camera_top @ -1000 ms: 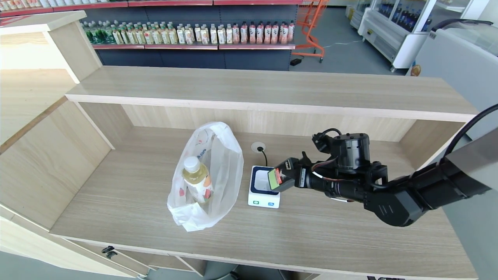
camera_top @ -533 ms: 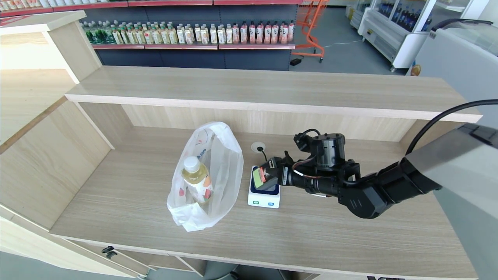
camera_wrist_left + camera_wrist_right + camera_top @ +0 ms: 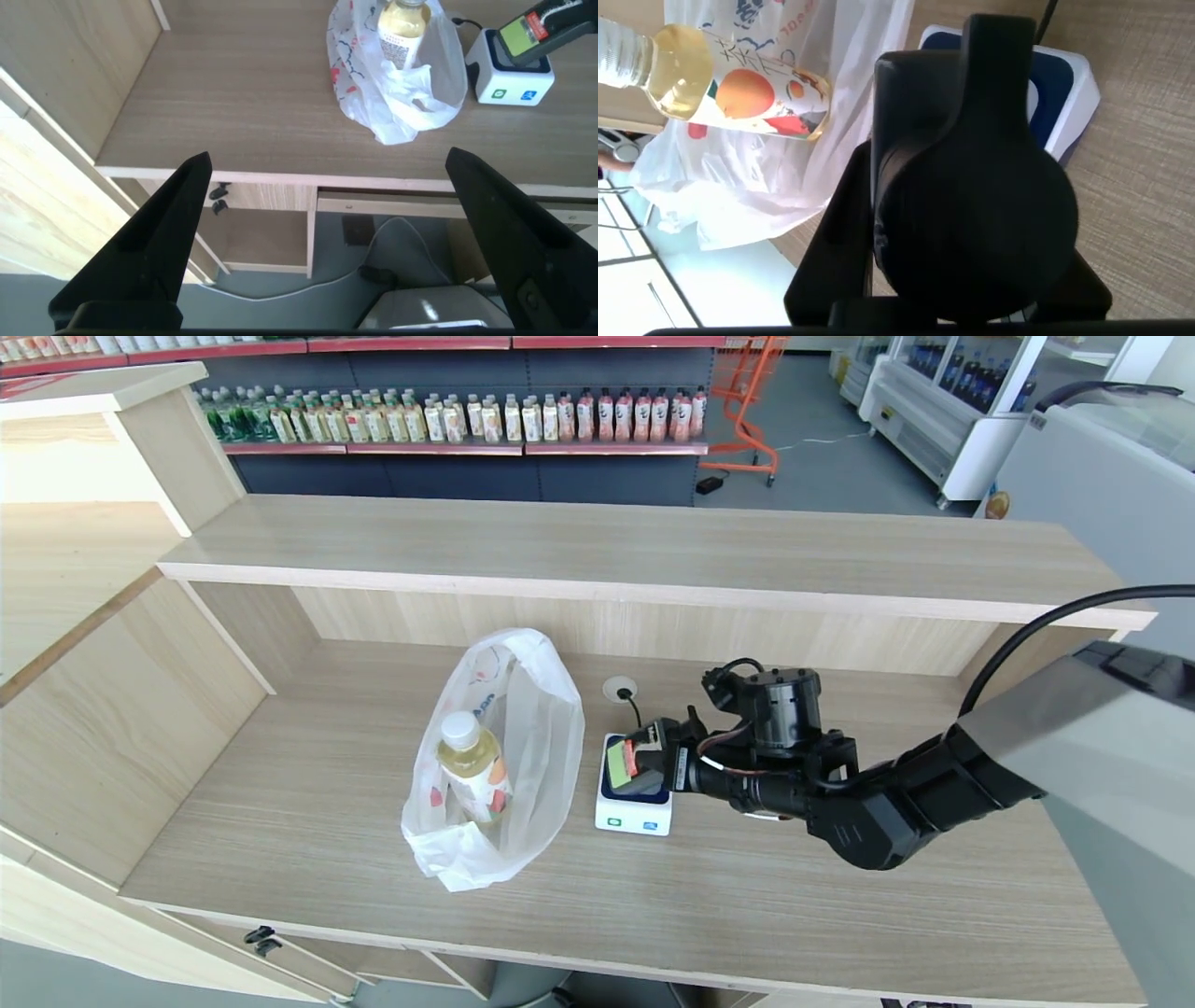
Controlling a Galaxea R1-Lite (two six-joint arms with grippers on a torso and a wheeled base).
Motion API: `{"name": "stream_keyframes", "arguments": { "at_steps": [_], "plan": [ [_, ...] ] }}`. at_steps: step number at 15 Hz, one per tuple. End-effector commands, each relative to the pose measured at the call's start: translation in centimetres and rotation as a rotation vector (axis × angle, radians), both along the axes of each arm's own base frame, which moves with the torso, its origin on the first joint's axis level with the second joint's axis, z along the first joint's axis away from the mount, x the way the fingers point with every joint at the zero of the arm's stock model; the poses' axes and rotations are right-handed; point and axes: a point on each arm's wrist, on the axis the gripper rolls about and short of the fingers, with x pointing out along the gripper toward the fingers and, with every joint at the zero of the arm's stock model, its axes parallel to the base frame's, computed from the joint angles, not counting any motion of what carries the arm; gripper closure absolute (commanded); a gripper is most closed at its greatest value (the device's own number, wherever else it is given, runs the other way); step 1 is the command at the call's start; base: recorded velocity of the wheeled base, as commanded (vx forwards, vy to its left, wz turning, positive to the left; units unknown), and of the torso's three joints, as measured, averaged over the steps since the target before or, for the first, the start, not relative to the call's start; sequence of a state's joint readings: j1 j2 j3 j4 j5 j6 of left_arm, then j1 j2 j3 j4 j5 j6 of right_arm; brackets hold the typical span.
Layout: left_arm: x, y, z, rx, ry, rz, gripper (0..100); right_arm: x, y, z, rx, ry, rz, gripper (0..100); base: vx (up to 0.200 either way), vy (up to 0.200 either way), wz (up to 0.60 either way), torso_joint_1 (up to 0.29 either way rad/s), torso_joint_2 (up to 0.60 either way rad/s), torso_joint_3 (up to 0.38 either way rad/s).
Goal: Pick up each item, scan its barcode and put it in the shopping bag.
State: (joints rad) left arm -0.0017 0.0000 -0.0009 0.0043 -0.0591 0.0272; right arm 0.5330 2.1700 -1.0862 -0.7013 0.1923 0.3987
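Right claw (image 3: 639, 762) gripping one item (image 3: 617, 764), scanner on the table

Right arm (image 3: 878, 803) was matte black, with chunky rounded links and a squat cylindrical motor cap (image 3: 784, 700) on the wrist. Thin wires (image 3: 724, 739) looped by the cap, some red and white. A white label strip (image 3: 682, 765) sat on the right gripper (image 3: 627, 762) body. The upper link carried a flat grey panel (image 3: 1092, 737), and a thick black cable (image 3: 1036, 630) arced over it. The right wrist view had a black domed housing (image 3: 971, 215). The left gripper (image 3: 327, 157) had two black, tapered, wedge-like fingers (image 3: 140, 252).
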Motion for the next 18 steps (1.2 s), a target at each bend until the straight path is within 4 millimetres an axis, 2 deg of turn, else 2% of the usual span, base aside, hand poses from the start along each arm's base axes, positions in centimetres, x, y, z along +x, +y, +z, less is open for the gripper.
{"name": "stream_keyframes", "arguments": {
  "at_steps": [1,4,5,7,11,13,17,18],
  "plan": [
    [0.0,0.0,0.0,0.0,0.001,-0.001,0,-1.3,-0.8,5.2,0.103,-0.078,-0.017,100,0.0,0.0,0.0,0.0,0.0,0.0],
    [0.0,0.0,0.0,0.0,0.0,0.001,0,-4.5,-4.4,12.5,0.151,-0.231,-0.049,100,0.0,0.0,0.0,0.0,0.0,0.0],
    [0.0,0.0,0.0,0.0,0.0,-0.001,0,-5.3,-5.8,13.8,0.117,-0.251,-0.069,100,0.0,0.0,0.0,0.0,0.0,0.0],
    [0.0,0.0,0.0,0.0,0.001,0.001,0,-6.4,-8.4,13.9,0.022,-0.278,-0.102,100,0.0,0.0,0.0,0.0,0.0,0.0],
    [0.0,0.0,0.0,0.0,0.001,-0.001,0,-10.3,-11.3,12.3,-0.015,-0.221,-0.138,100,0.0,0.0,0.0,0.0,0.0,0.0],
    [0.0,0.0,0.0,0.0,0.001,-0.001,0,-11.5,-11.9,11.9,-0.018,-0.21,-0.139,100,0.0,0.0,0.0,0.0,0.0,0.0],
    [0.0,0.0,0.0,0.002,0.0,-0.001,0,-12.3,-12.0,12.3,0.01,-0.201,-0.142,100,0.0,0.0,0.0,0.0,0.0,0.0],
    [0.0,0.0,0.0,0.0,0.0,-0.001,0,-12.5,-12.1,12.4,0.01,-0.186,-0.141,100,0.0,0.2,0.0,-0.002,0.0,0.002]
  ]
}}
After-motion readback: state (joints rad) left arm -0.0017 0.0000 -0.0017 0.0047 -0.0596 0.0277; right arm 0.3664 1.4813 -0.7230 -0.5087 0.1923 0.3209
